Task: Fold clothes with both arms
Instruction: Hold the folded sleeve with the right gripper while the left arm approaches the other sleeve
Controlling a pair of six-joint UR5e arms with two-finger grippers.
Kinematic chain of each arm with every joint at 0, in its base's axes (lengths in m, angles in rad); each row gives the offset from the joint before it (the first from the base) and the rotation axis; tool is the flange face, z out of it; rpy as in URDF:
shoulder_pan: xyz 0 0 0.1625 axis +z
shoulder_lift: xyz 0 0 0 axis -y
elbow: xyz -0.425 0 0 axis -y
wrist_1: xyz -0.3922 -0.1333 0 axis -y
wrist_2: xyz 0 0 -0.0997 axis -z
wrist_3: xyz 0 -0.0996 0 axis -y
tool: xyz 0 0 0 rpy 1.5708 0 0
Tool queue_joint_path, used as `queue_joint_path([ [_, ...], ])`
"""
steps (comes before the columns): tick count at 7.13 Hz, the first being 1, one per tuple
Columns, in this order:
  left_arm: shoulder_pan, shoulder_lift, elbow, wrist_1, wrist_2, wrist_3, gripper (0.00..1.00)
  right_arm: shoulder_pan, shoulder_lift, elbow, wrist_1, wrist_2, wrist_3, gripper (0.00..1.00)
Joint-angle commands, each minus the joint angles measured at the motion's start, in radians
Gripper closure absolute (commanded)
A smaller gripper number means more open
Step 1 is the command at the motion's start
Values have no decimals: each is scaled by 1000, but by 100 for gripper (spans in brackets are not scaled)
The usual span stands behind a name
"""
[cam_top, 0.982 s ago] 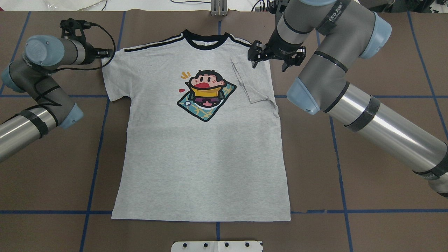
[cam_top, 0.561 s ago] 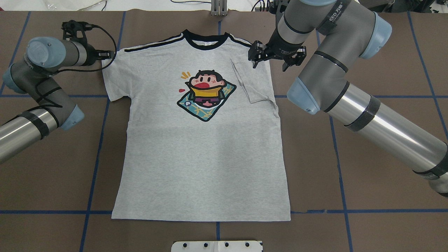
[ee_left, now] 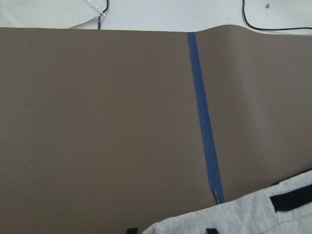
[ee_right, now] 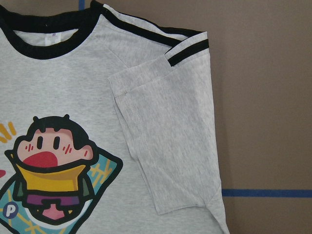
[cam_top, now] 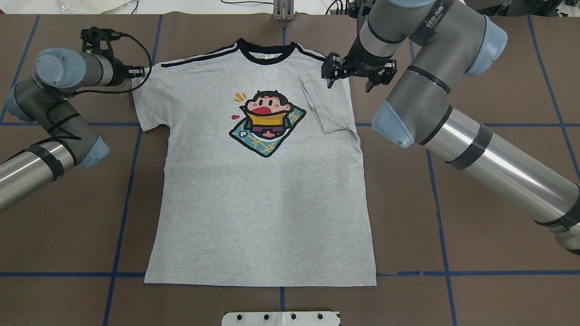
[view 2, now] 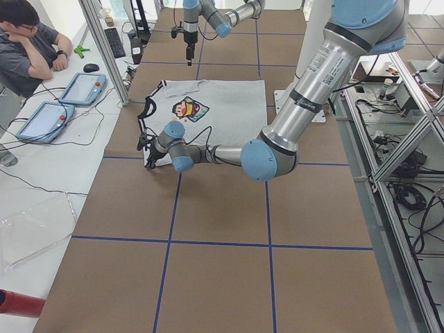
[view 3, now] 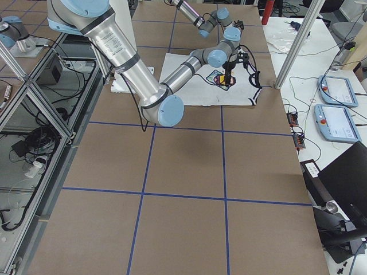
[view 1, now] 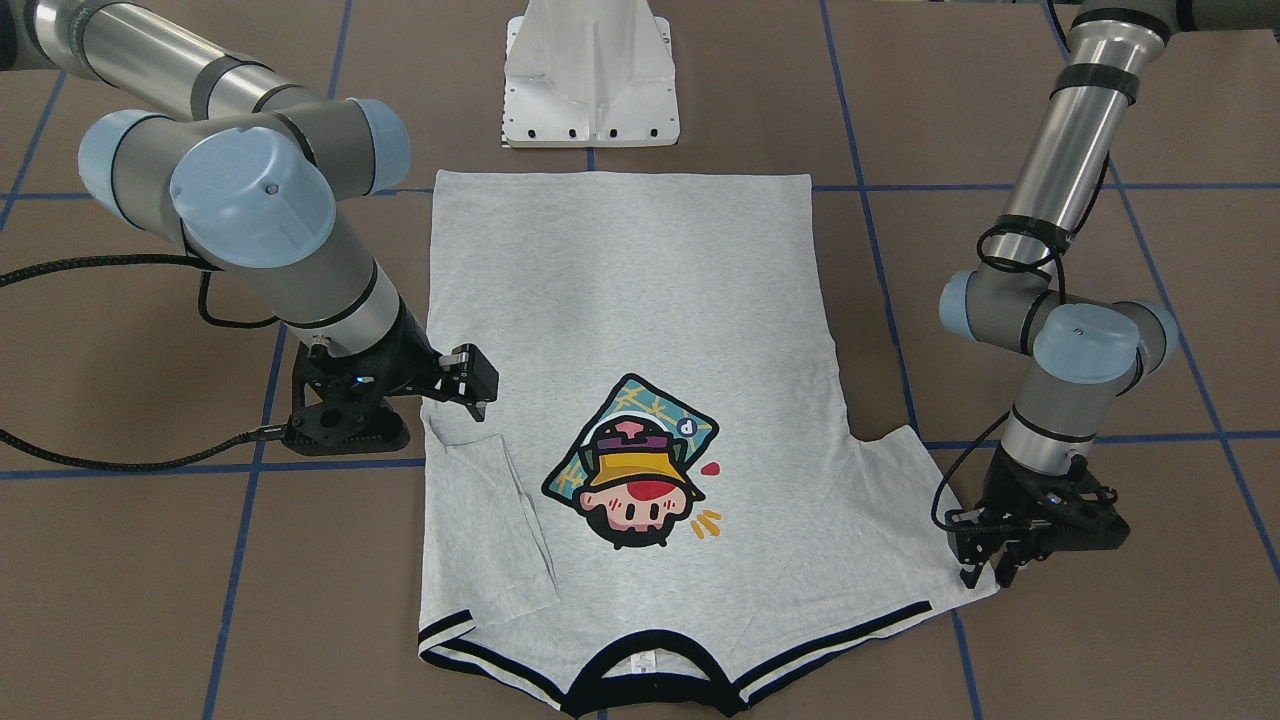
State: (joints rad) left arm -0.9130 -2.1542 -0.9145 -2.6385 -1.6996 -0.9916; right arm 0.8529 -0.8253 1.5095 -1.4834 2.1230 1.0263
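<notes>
Brown table covering, blue tape grid, aluminium frame posts, white side bench, possibly control tablets

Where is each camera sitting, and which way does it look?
Front-facing: across the table, facing the robot, above the T-shirt; base, arms show.
Overhead: behind the robot, looking forward and down; left end effector, right end effector show.
Exterior left: table's end, looking along it; left arm near.
Exterior right: opposite end; right arm near.
Left wrist: faces table, sleeve edge; fingertips peek in.
Right wrist: looks down on folded sleeve; no robot parts.
Shared: overhead and front-facing both show the cartoon print.
</notes>
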Motion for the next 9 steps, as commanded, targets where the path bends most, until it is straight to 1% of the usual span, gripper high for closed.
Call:
queue_joint_path([
  [1, 0, 1, -4, 6, 0, 2, 74, 2, 0, 0, 0, -2, 0, 0],
  [3, 0, -1, -9, 17, -2, 1, 100, 2, 0, 1, 0, 0, 0, 0],
  [4, -1, -1, -29, 34, -5, 1, 100, 2, 0, 2, 0, 0, 0, 0],
  [5, -4, 1, -102, 105, -12, 2, 100, 2, 0, 2, 2, 0, 0, 0],
  [6, -3, -1, -216, 258, -12, -1, 100, 2, -2, 2, 2, 0, 0, 0],
  [7, 5, -18, -297, 390, -14, -13, 100, 2, 0, 2, 2, 0, 0, 0],
  [8, 26, -56, -316, 434, -12, -86, 100, 2, 0, 2, 2, 0, 0, 0],
  [9, 81, -132, -278, 439, -12, -187, 100, 2, -3, 5, 3, 2, -2, 0],
])
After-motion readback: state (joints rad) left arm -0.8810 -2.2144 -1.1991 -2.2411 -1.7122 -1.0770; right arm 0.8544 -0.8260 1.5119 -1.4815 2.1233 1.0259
